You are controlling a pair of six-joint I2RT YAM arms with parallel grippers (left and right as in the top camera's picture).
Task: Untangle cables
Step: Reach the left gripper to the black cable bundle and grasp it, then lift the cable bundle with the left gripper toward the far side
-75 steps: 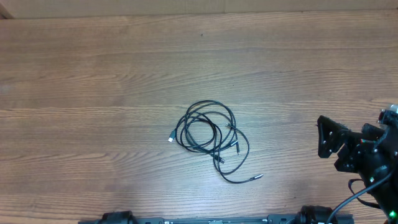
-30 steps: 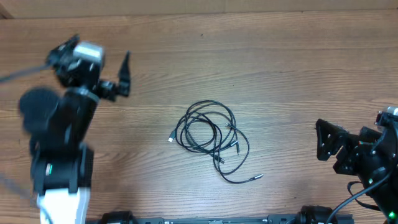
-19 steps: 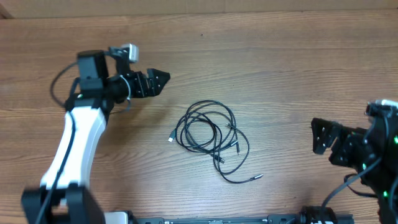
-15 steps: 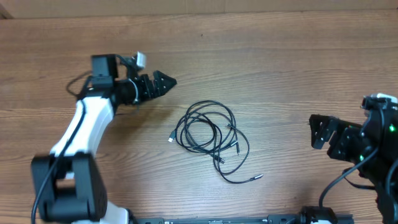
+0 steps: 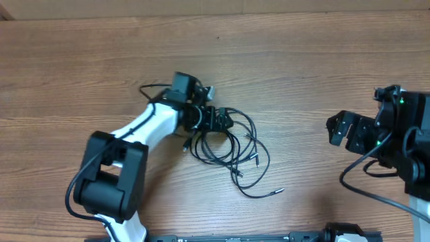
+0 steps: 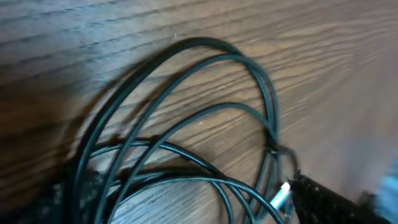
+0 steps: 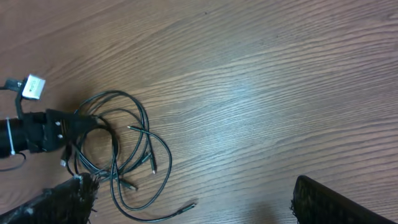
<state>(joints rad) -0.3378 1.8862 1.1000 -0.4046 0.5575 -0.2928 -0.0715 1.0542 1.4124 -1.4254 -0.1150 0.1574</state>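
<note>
A tangle of thin black cables lies in loops at the middle of the wooden table, with one loose end trailing to the lower right. My left gripper is open, low over the upper left loops. In the left wrist view its fingers straddle several strands, beside a silver plug. My right gripper is open and empty, well to the right of the tangle. The right wrist view shows the tangle far to the left, with the gripper's fingers spread wide.
The bare wooden table surrounds the tangle on all sides. Its far edge runs along the top of the overhead view. My left arm stretches from the near left edge to the tangle.
My left arm has swung in from the left, and its gripper has moved right and down onto the upper left of the tangle. My right gripper has shifted slightly up and left.
</note>
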